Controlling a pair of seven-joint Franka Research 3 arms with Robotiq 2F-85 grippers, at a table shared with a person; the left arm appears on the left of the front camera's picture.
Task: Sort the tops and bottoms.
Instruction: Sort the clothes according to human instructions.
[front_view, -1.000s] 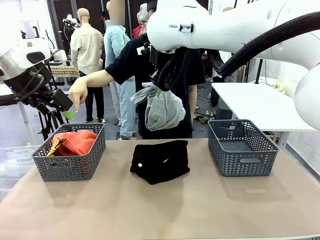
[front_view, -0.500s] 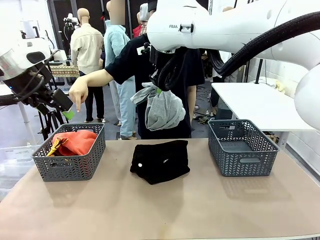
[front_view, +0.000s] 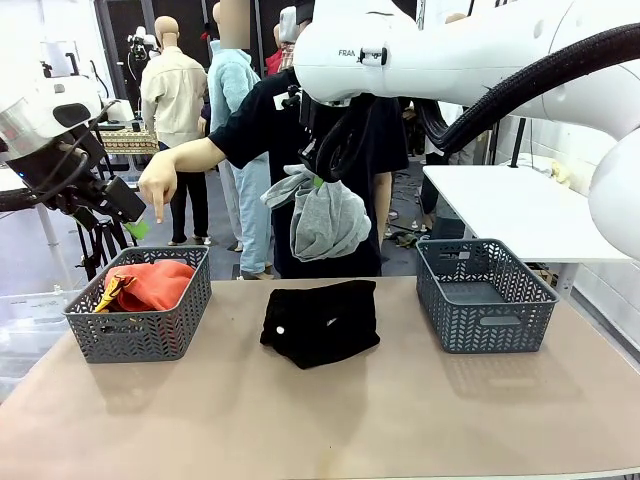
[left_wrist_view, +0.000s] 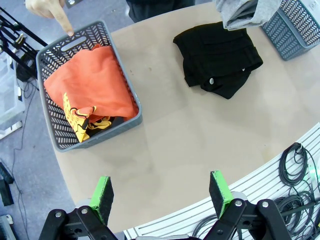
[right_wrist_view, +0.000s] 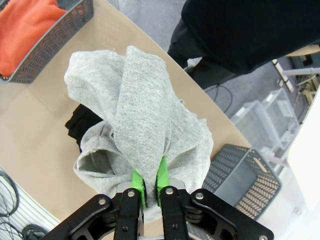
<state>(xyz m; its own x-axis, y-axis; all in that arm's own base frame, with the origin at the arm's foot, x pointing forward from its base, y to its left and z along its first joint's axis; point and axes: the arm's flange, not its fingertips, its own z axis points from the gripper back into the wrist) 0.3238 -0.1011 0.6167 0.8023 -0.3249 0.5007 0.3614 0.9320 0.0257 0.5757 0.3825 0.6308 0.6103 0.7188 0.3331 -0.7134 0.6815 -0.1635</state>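
- Right jaws clamped on a fold of the grey top, which hangs above the black bottoms at desk centre; this thin pinch may slip
- Hanging hem may snag the basket at 9 o'clock, where a person's hand points
- Left wrist view shows the left jaws apart and empty; front view does not resolve their gap

Our right arm reaches across the middle, held high, the right claw pointing down with pads pinched on the grey top. Our left claw hangs raised at the left, jaws wide apart.
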